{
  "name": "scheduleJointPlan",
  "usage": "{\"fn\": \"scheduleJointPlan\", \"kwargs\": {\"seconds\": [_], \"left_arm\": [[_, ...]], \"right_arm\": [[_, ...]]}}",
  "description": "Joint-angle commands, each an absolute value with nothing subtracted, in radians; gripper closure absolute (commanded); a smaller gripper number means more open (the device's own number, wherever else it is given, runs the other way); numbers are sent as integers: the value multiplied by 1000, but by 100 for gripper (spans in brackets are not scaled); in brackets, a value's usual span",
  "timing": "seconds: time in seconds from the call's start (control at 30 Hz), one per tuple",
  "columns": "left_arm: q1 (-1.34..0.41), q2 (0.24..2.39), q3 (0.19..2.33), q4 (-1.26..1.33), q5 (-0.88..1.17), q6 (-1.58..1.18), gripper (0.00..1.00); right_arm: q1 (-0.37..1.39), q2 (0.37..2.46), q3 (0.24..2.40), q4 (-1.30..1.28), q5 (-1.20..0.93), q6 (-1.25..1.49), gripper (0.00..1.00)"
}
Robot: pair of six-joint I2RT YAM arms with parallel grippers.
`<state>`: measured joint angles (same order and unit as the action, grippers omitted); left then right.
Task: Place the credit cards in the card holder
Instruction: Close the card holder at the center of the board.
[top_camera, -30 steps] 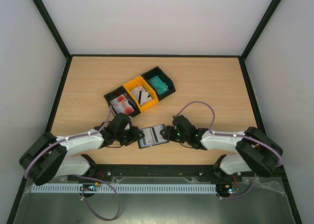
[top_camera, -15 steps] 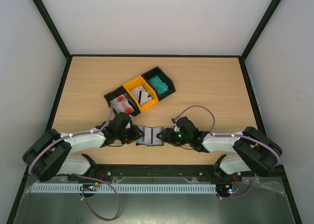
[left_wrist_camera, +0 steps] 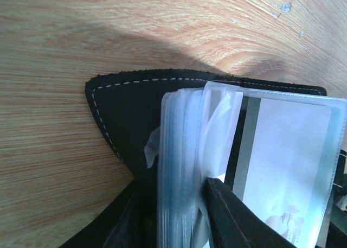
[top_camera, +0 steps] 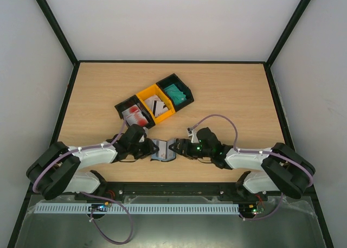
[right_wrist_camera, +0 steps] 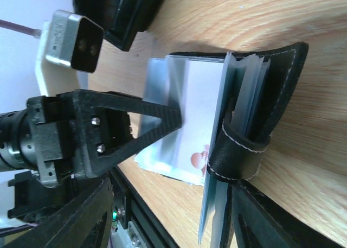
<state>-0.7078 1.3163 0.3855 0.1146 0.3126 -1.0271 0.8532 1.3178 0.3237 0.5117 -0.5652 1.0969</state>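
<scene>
The black card holder sits at the table's near middle between both grippers, half folded, its clear sleeves fanned out. My left gripper is shut on its left cover and sleeve stack. A white card with a grey stripe sits in one sleeve; it carries a red mark. My right gripper stands open, straddling the closure tab and the right cover. More credit cards lie in the bins: red-and-white, white striped, teal.
Three joined bins stand behind the holder: black, yellow, black. The left arm's gripper and camera loom close in the right wrist view. The table's near edge and metal rail lie just in front of the grippers.
The holder lay open and flat; now its halves are pushed up and it looks narrower. The right gripper has moved inward toward the left one, and the left jaws have narrowed onto the left half.
</scene>
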Motion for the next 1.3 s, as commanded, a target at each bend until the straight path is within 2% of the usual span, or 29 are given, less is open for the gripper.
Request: {"fn": "scheduleJointPlan", "kwargs": {"seconds": [0.0, 0.67, 0.77, 0.93, 1.1, 1.27], "left_arm": [[-710, 1358, 355, 25, 300, -1007, 69], [-735, 1480, 403, 165, 415, -968, 73], [-735, 1450, 408, 120, 361, -977, 70], [-734, 1304, 417, -66, 156, -1016, 62], [-733, 1173, 394, -84, 149, -1036, 51], [-726, 1105, 378, -150, 100, -1062, 51]], "right_arm": [[861, 1299, 334, 581, -604, 1092, 41], [860, 1522, 482, 609, -716, 986, 39], [861, 1531, 490, 591, -694, 972, 39], [861, 1511, 504, 505, -626, 916, 40], [860, 1539, 528, 440, -602, 857, 40], [863, 1565, 573, 399, -611, 819, 41]]}}
